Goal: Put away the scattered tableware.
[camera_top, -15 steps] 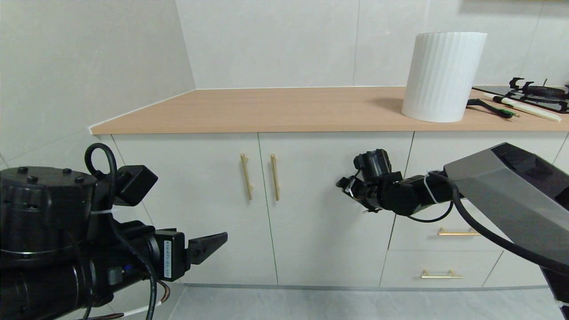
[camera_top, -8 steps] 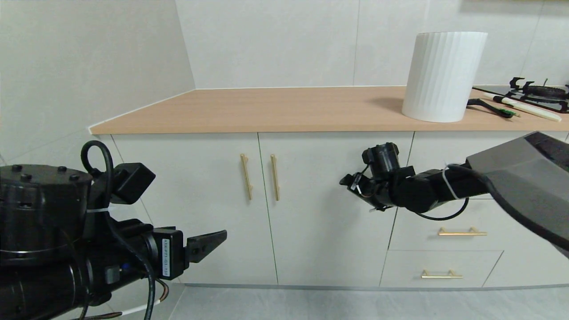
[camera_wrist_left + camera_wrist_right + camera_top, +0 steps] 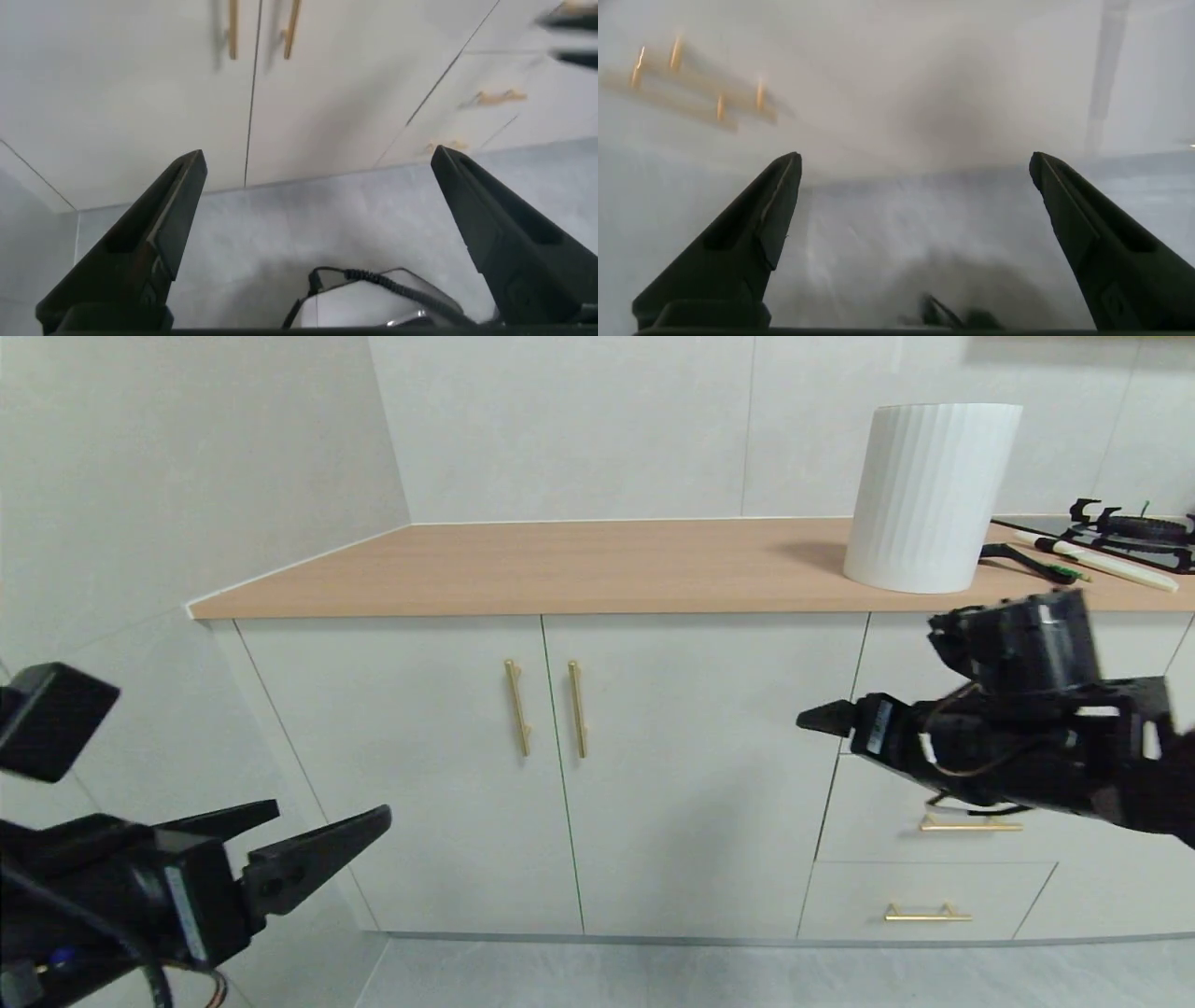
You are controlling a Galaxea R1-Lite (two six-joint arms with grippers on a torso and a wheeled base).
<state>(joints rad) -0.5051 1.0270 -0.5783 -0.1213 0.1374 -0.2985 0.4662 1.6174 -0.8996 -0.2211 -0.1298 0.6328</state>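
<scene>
Task barely begun: scattered utensils (image 3: 1097,560) lie just right of the white ribbed holder (image 3: 929,495), none gripped, while the left gripper (image 3: 331,812) and right gripper (image 3: 915,163) hang below it, jaws spread, empty.

Left gripper (image 3: 331,814) drawn back leftward, right gripper (image 3: 814,719) swung rightward

Counter (image 3: 579,565) above cabinet doors (image 3: 546,784) and drawers (image 3: 934,877).
A container (image 3: 929,495) stands on the counter's right part; utensils (image 3: 1032,563) lie just right of it, a hob (image 3: 1134,527) behind them. Below, doors left, drawers right.
</scene>
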